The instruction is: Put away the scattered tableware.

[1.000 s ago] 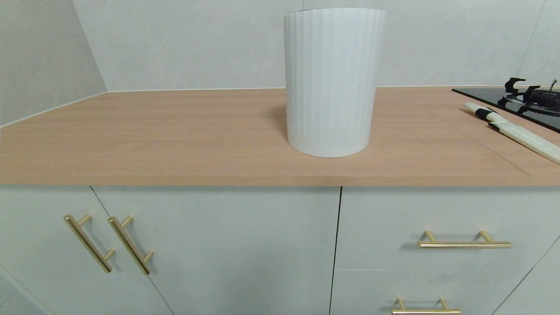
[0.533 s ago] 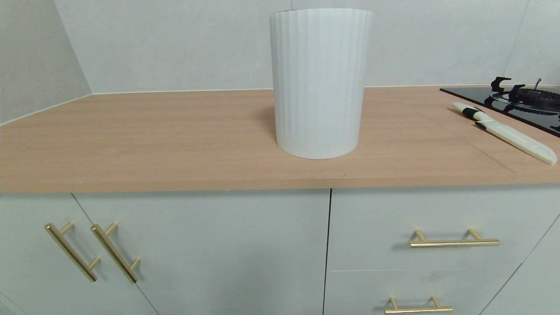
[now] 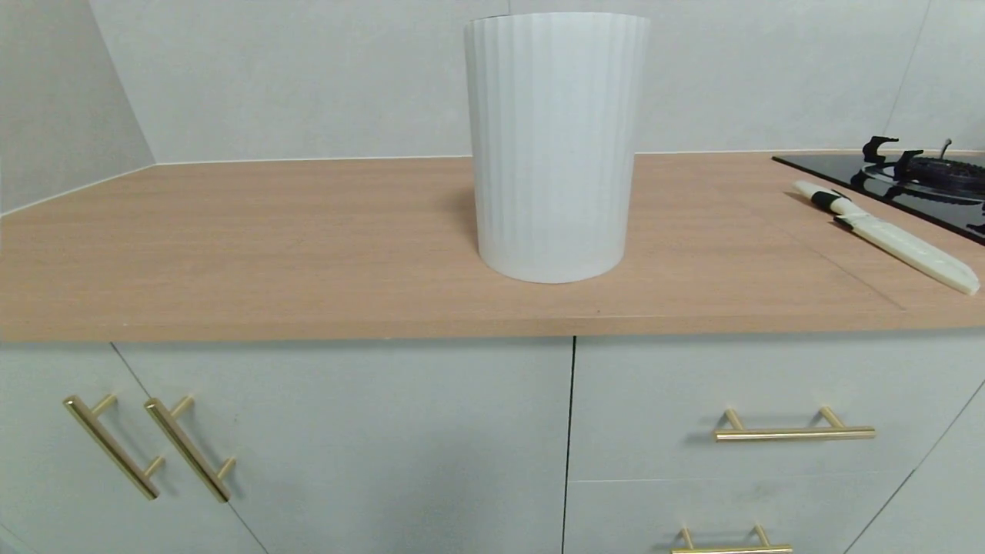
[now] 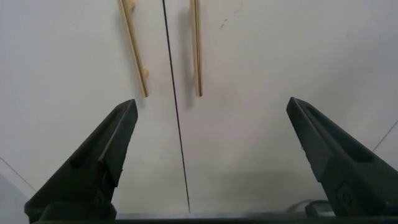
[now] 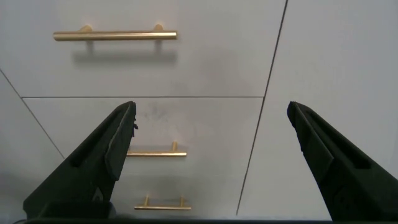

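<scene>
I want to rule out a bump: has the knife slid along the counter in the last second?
No. The knife lies at the same angle and spacing beside the hob; the whole head view shifted together, so the camera moved.

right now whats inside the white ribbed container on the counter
The white ribbed container stands upright on the counter, seen from the side: its ribbed outer wall hides the inside. Whether it holds any tableware cannot be told.
</scene>
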You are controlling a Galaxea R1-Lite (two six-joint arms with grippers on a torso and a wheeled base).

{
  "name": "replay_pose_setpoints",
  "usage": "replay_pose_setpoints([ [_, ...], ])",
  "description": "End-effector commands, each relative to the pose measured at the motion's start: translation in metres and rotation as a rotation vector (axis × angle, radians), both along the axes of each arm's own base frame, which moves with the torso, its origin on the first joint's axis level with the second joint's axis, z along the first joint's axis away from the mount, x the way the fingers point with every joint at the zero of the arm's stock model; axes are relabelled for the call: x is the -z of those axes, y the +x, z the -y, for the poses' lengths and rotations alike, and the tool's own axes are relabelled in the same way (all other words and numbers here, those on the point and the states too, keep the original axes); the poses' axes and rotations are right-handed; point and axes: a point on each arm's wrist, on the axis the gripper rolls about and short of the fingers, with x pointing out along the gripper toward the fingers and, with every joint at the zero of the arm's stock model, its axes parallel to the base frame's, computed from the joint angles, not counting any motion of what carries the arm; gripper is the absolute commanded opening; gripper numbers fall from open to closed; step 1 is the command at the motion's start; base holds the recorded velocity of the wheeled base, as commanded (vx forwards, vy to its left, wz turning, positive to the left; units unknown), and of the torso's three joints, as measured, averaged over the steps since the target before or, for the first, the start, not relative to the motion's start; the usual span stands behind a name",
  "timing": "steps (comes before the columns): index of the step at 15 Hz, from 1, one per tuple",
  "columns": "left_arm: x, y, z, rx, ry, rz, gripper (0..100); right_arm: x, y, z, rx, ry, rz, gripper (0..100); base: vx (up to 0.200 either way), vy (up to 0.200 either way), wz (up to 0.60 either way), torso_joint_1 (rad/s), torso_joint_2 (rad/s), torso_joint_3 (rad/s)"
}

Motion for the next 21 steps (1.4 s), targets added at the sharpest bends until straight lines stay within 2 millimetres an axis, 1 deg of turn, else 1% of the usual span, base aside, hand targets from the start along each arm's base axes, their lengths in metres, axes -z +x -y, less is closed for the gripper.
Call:
replay_pose_setpoints([
  [1,-0.0002,0.0001,0.0000,-0.001,0.000,0.000,100,0.0000,0.0001,0.0000,-0.001,0.000,-0.001,100,0.000,-0.200,0.00,0.002,0.00,0.002],
  [2,-0.0002,0.0001,0.0000,-0.001,0.000,0.000,100,0.0000,0.0001,0.0000,-0.001,0.000,-0.001,100,0.000,-0.200,0.00,0.002,0.00,0.002],
  [16,-0.0002,0.0001,0.0000,-0.001,0.000,0.000,100,0.0000,0.0001,0.0000,-0.003,-0.002,-0.001,100,0.000,0.000,0.00,0.000,0.00,0.000],
  [21,-0.0002,0.0001,0.0000,-0.001,0.000,0.000,100,0.0000,0.0001,0.0000,-0.003,-0.002,-0.001,100,0.000,0.000,0.00,0.088,-0.27,-0.255],
])
